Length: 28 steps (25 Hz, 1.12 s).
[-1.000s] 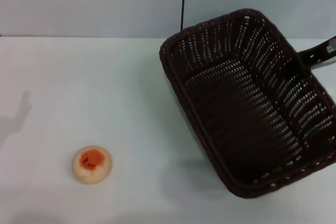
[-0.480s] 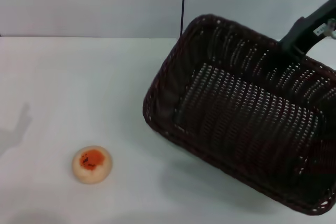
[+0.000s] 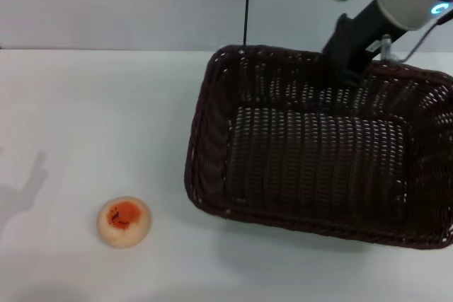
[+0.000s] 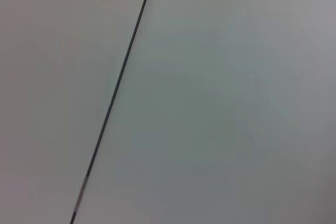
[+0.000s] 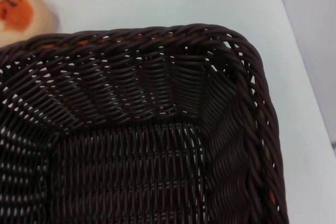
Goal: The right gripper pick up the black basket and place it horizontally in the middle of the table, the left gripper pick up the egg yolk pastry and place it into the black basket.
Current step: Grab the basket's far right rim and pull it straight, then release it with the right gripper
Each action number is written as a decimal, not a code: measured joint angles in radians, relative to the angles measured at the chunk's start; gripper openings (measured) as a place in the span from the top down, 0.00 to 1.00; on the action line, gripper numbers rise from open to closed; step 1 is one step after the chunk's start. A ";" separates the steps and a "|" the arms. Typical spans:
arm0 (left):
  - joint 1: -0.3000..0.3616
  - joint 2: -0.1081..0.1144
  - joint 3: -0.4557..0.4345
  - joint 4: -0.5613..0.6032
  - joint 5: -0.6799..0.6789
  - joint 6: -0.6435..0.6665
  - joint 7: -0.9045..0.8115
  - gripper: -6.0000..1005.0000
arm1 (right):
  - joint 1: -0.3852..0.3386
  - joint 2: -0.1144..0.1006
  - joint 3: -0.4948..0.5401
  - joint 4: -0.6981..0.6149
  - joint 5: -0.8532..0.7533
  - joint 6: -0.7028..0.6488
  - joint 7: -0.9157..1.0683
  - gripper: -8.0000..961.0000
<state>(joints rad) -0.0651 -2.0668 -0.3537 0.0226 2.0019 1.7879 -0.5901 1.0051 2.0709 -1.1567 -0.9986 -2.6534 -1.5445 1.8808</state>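
The black basket (image 3: 202, 139) lies with its long side across the head view, right of the table's (image 3: 106, 118) middle. My right gripper (image 3: 347, 70), black on a white arm with a blue ring, is shut on the basket's far rim. The right wrist view looks down into a corner of the basket (image 5: 157, 93). The egg yolk pastry (image 3: 124, 221) sits on the table at the front left, apart from the basket; it also shows in the right wrist view (image 5: 21, 11). My left gripper is out of view; its wrist view shows only a wall.
A grey wall with a thin dark vertical seam (image 3: 246, 5) stands behind the table. A faint shadow (image 3: 25, 189) falls on the table's left edge. Bare white table lies between the pastry and the basket.
The basket has turned from a slanted pose to lie lengthwise across the view and has shifted left. The right arm has swung into view at the top right. The pastry has not moved.
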 joint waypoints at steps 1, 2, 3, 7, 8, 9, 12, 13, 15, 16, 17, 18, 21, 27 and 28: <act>0.001 0.000 0.003 0.000 0.000 0.003 0.000 0.22 | -0.002 0.004 -0.009 0.000 0.007 0.008 -0.017 0.78; 0.005 0.000 0.008 -0.004 0.000 0.010 -0.001 0.22 | -0.002 0.005 -0.041 0.008 0.031 0.031 -0.034 0.78; 0.005 0.000 0.008 -0.004 0.000 0.010 -0.001 0.22 | -0.002 0.005 -0.041 0.008 0.031 0.031 -0.034 0.78; 0.008 -0.001 0.009 -0.013 0.000 0.011 -0.002 0.22 | -0.003 0.005 -0.080 0.033 0.096 0.095 -0.054 0.77; 0.008 -0.001 0.009 -0.013 0.000 0.011 -0.002 0.22 | -0.003 0.005 -0.080 0.033 0.096 0.095 -0.054 0.76; 0.007 -0.001 0.009 -0.017 0.000 0.010 -0.002 0.22 | -0.003 0.005 -0.083 0.044 0.112 0.109 -0.057 0.76; -0.002 0.000 0.007 -0.026 -0.001 0.007 -0.002 0.22 | 0.002 0.006 -0.090 0.105 0.158 0.175 -0.058 0.75; -0.002 0.000 0.007 -0.026 -0.001 0.007 -0.002 0.22 | 0.004 0.006 -0.091 0.119 0.170 0.188 -0.061 0.75; -0.007 0.001 0.005 -0.026 -0.004 0.006 -0.002 0.22 | 0.005 0.006 -0.092 0.131 0.186 0.198 -0.067 0.74; -0.011 0.001 0.003 -0.026 -0.006 0.006 -0.002 0.23 | 0.006 0.006 -0.092 0.142 0.197 0.204 -0.073 0.74; -0.018 0.000 0.002 -0.026 -0.006 0.004 -0.002 0.23 | 0.007 0.007 -0.092 0.160 0.214 0.216 -0.083 0.74; -0.018 0.000 0.002 -0.026 -0.006 0.004 -0.002 0.23 | 0.007 0.007 -0.092 0.160 0.214 0.216 -0.083 0.74; -0.027 0.000 0.004 -0.026 -0.005 0.002 -0.003 0.23 | 0.008 0.010 -0.093 0.177 0.235 0.232 -0.084 0.73; -0.032 0.001 0.005 -0.026 -0.002 0.000 -0.009 0.23 | 0.013 0.011 -0.103 0.213 0.258 0.259 -0.077 0.71; -0.032 0.001 0.005 -0.026 -0.002 0.000 -0.009 0.23 | 0.013 0.011 -0.103 0.213 0.258 0.259 -0.077 0.71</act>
<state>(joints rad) -0.0972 -2.0662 -0.3484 -0.0031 2.0000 1.7875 -0.5990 1.0181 2.0815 -1.2597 -0.7856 -2.3953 -1.2857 1.8033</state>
